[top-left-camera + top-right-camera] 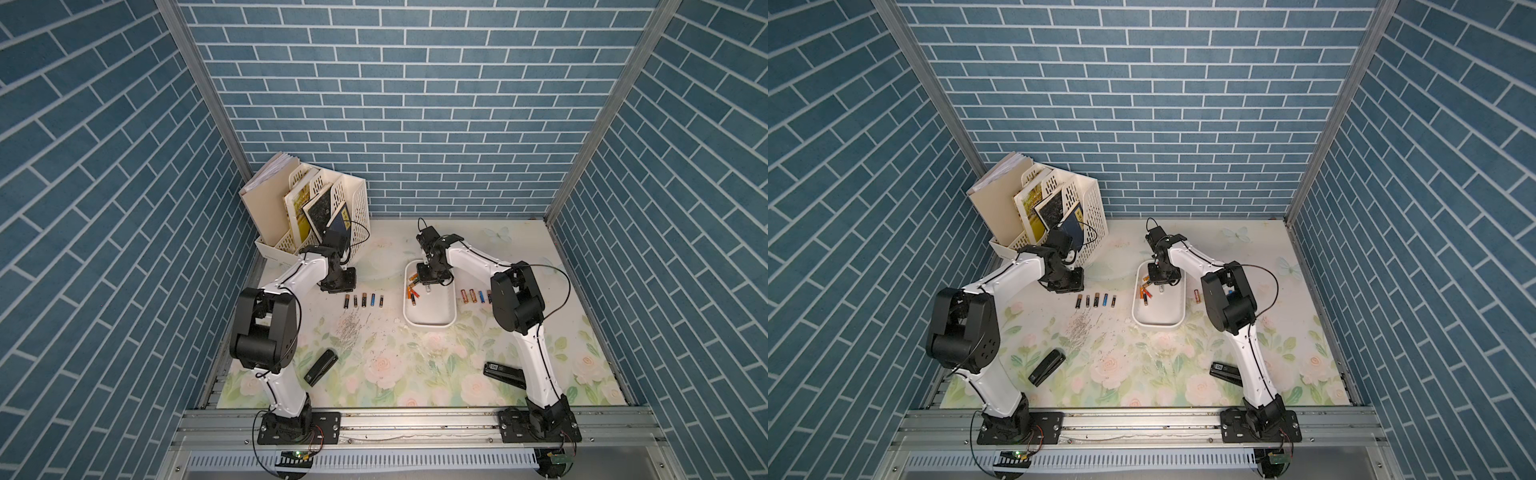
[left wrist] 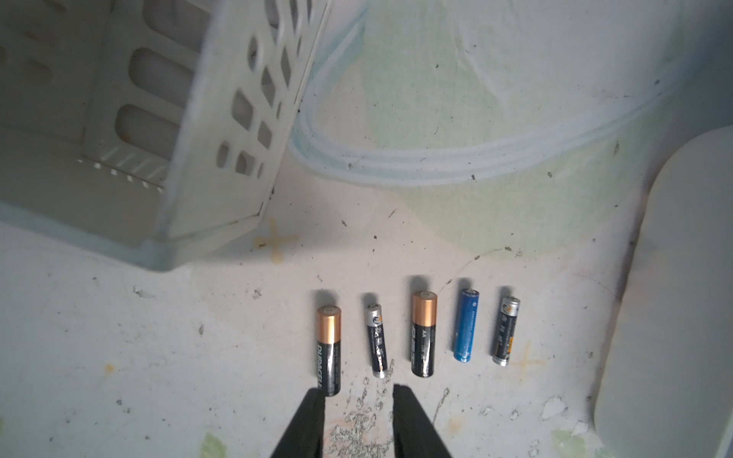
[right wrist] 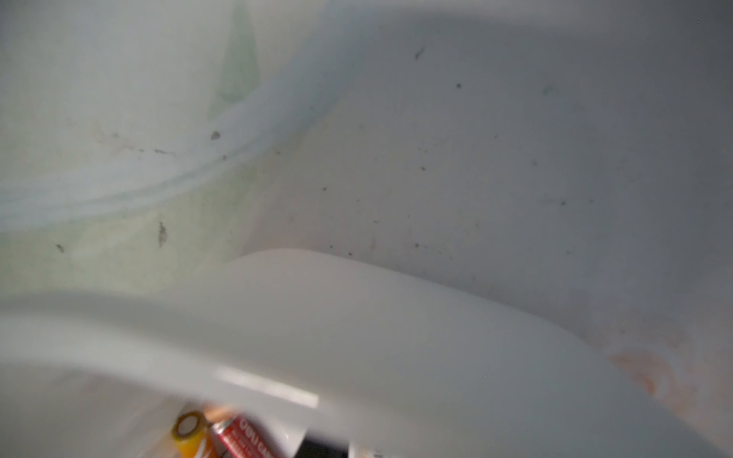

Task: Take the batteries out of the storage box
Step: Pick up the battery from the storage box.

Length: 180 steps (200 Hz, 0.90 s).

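Observation:
The white storage box [image 1: 430, 324] [image 1: 1158, 323] lies right of the table's middle, with several batteries [image 1: 412, 292] [image 1: 1145, 293] heaped in its far left corner. My right gripper [image 1: 428, 286] reaches down into the box beside that heap. The right wrist view is blurred: it shows the box wall [image 3: 357, 337] and a yellow battery [image 3: 190, 436] next to a red one [image 3: 238, 436], but not how the jaws stand. My left gripper [image 2: 359, 392] [image 1: 340, 289] hangs open and empty just above a row of several batteries [image 2: 422, 333] [image 1: 363, 300] left of the box. More batteries [image 1: 473, 296] lie in a row right of the box.
A cream perforated file rack [image 1: 316, 208] [image 2: 178, 119] with books stands at the back left, close to my left wrist. A black stapler [image 1: 320, 365] lies front left and another [image 1: 505, 372] front right. Scuff marks [image 1: 349, 326] are scattered below the left battery row.

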Available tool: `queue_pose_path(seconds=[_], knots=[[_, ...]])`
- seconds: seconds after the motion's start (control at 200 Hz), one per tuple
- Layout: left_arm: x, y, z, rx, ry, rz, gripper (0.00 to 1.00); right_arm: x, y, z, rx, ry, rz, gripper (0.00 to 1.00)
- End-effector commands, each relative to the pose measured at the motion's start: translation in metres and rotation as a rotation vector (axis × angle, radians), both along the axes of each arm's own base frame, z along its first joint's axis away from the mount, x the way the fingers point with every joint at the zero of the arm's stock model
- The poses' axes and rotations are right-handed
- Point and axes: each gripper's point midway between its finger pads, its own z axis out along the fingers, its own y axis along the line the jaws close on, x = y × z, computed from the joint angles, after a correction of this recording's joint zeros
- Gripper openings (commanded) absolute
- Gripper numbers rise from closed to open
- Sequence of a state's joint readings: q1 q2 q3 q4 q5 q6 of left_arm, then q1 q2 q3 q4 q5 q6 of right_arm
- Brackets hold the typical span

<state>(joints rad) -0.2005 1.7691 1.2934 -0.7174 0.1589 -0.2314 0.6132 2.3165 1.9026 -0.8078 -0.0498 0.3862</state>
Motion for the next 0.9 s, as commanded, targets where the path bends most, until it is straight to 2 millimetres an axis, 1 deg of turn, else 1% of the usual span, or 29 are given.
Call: queue_pose_path(seconds=[0.0, 0.08, 0.185, 0.275, 0.34, 0.435, 0.67, 0.71, 0.72, 0.74, 0.88, 0.895], knots=[[-0.002, 0.0, 0.007, -0.005, -0.011, -0.002, 0.35, -0.013, -0.01, -0.011, -0.064, 0.045, 0.028, 0.29], [-0.002, -0.001, 0.008, -0.006, -0.012, -0.004, 0.34, -0.015, -0.011, -0.011, -0.07, 0.05, 0.031, 0.29], [-0.002, -0.003, 0.01, -0.007, -0.014, -0.008, 0.34, -0.016, -0.011, -0.01, -0.07, 0.051, 0.037, 0.22], [-0.002, -0.004, 0.011, -0.006, -0.013, -0.01, 0.34, -0.016, -0.011, -0.009, -0.066, 0.05, 0.039, 0.18], [-0.002, -0.005, 0.012, -0.006, -0.016, -0.009, 0.34, -0.016, -0.01, -0.006, -0.061, 0.048, 0.042, 0.16], [-0.002, -0.005, 0.013, -0.006, -0.018, -0.009, 0.34, -0.016, -0.008, 0.003, -0.048, 0.036, 0.044, 0.16], [-0.001, -0.007, 0.016, -0.011, -0.022, -0.006, 0.34, -0.014, -0.004, 0.047, 0.024, -0.019, 0.047, 0.15], [0.0, -0.008, 0.016, -0.011, -0.025, -0.007, 0.34, -0.015, -0.005, 0.048, 0.022, -0.016, 0.045, 0.14], [0.0, -0.008, 0.016, -0.011, -0.025, -0.007, 0.34, -0.014, -0.004, 0.06, 0.036, -0.036, 0.046, 0.14], [0.0, -0.008, 0.017, -0.012, -0.026, -0.008, 0.34, -0.014, -0.005, 0.067, 0.043, -0.046, 0.044, 0.14], [-0.001, -0.01, 0.015, -0.014, -0.022, -0.012, 0.34, -0.013, -0.016, 0.094, 0.064, -0.078, 0.025, 0.14], [-0.001, -0.01, 0.014, -0.014, -0.021, -0.013, 0.35, -0.015, -0.014, 0.097, 0.085, -0.069, 0.03, 0.14]])
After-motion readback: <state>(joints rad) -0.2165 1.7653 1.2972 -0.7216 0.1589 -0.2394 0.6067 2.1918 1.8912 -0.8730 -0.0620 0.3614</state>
